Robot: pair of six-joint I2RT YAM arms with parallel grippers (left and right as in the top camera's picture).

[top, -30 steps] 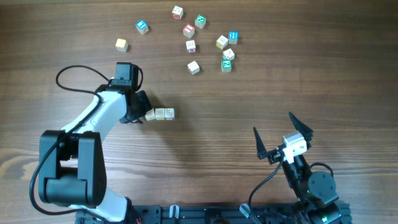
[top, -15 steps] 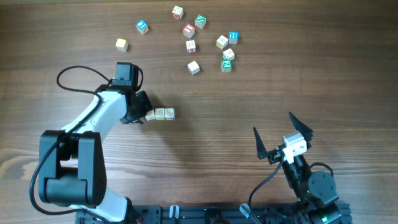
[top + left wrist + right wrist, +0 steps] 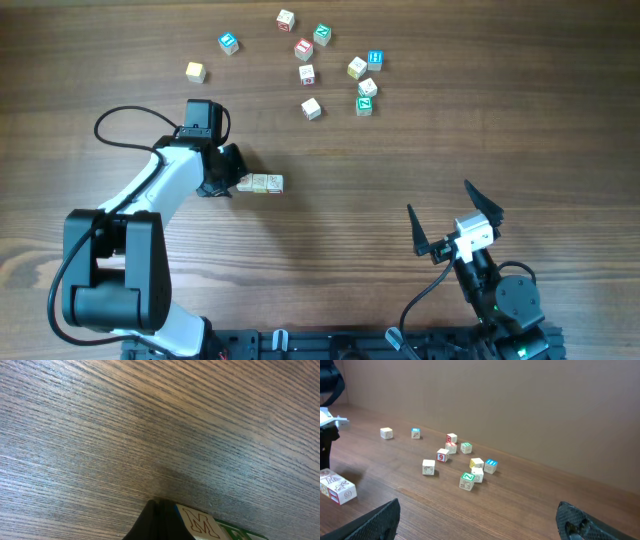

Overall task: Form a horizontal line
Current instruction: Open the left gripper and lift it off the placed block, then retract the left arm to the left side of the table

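A short row of cream-white letter cubes (image 3: 261,183) lies left of the table's middle, touching edge to edge. My left gripper (image 3: 231,184) is shut, and its tips rest against the row's left end. In the left wrist view the closed black fingertips (image 3: 159,516) touch a cube marked M (image 3: 202,525), with a green-edged cube (image 3: 241,535) beyond it. My right gripper (image 3: 438,196) stands open near the front right, holding nothing. The right wrist view shows its jaws wide apart around bare wood (image 3: 479,506), with the row's end (image 3: 338,488) at the far left.
Several loose letter cubes (image 3: 322,68) lie scattered at the back centre, with a blue-faced one (image 3: 229,42) and a cream one (image 3: 195,71) further left. The same cluster (image 3: 465,462) appears in the right wrist view. The left arm's cable (image 3: 125,112) loops over the table.
The left gripper has edged slightly to the right, and the row of cubes has slid a little right with it. The right arm has not moved.
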